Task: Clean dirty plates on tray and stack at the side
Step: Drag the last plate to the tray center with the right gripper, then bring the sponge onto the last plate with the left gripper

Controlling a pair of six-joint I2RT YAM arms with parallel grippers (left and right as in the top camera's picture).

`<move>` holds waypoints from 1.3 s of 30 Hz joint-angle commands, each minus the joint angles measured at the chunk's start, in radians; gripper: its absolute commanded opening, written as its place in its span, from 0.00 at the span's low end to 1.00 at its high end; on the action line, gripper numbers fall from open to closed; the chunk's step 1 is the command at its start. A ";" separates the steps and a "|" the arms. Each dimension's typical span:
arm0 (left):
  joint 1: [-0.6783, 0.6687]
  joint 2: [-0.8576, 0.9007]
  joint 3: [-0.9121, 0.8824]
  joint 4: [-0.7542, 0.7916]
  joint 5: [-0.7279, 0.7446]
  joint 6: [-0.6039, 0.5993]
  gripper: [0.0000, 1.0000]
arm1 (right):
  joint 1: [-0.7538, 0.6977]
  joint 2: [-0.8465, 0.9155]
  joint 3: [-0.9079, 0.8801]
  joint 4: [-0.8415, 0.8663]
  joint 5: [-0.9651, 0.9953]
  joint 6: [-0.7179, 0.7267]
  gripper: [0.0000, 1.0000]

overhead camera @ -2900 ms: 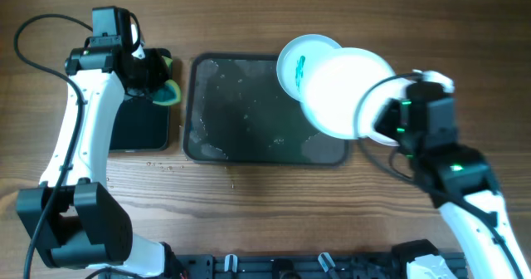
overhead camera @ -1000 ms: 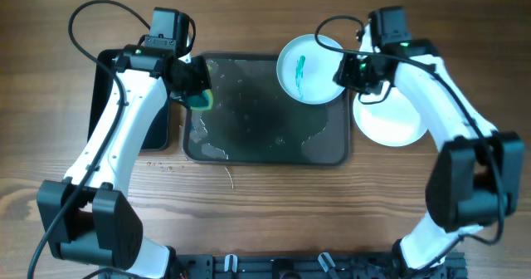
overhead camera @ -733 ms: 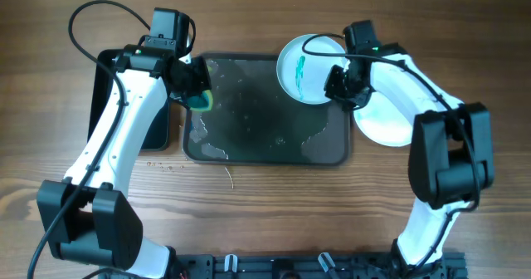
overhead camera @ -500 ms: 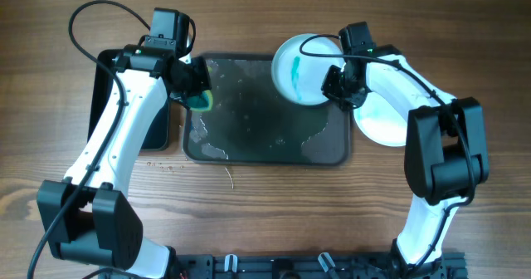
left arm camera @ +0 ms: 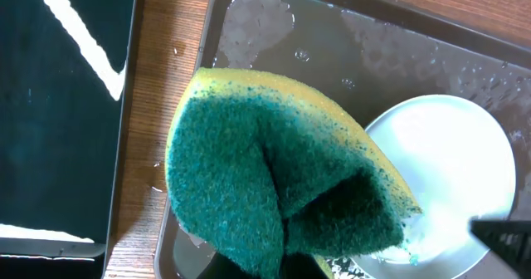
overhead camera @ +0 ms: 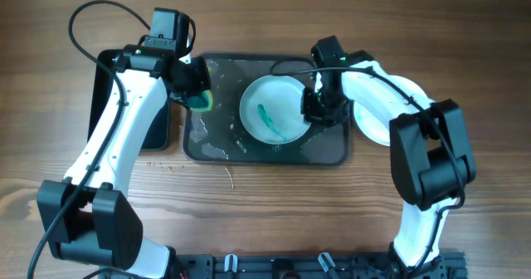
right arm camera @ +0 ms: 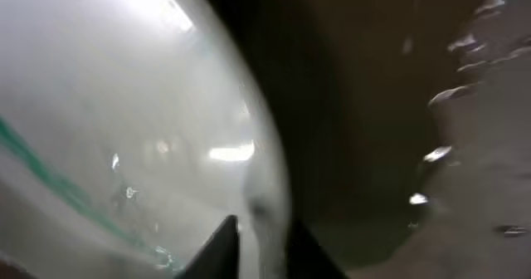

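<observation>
Right pincer [overhead camera: 316,106] is down on the tray [overhead camera: 217,139], and it is open at the dirty plate's right-hand rim. The wrist view shows it plainly: the two dark fingertips [right arm camera: 222,244] sit one on each side of the rim, not yet pinching it between them. The plate lies flat in the middle of the wet, blotchy tray, and the teal streak across its centre is unwiped.

Over on the left, the left pincer [overhead camera: 197,92] is squeezed tight on a sponge [left arm camera: 274,188], which is folded over with the green scouring side out and a yellow edge showing. It hangs over the tray's left end, near the plate's left rim but apart from it.

A black tub [overhead camera: 153,125] sits just left of the tray. A white plate [overhead camera: 372,128] rests on the worktop [overhead camera: 265,196] just right of the tray, partly hidden under the right arm.
</observation>
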 commanded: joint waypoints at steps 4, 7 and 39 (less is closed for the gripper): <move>-0.004 -0.002 0.006 0.002 -0.018 -0.008 0.04 | -0.016 -0.040 0.005 0.145 -0.010 -0.336 0.54; -0.004 -0.002 0.006 0.001 -0.018 -0.008 0.04 | -0.015 -0.026 0.005 0.225 0.024 -0.420 0.57; -0.074 0.175 0.006 0.036 0.103 -0.009 0.04 | 0.056 0.053 -0.113 0.296 -0.205 0.064 0.04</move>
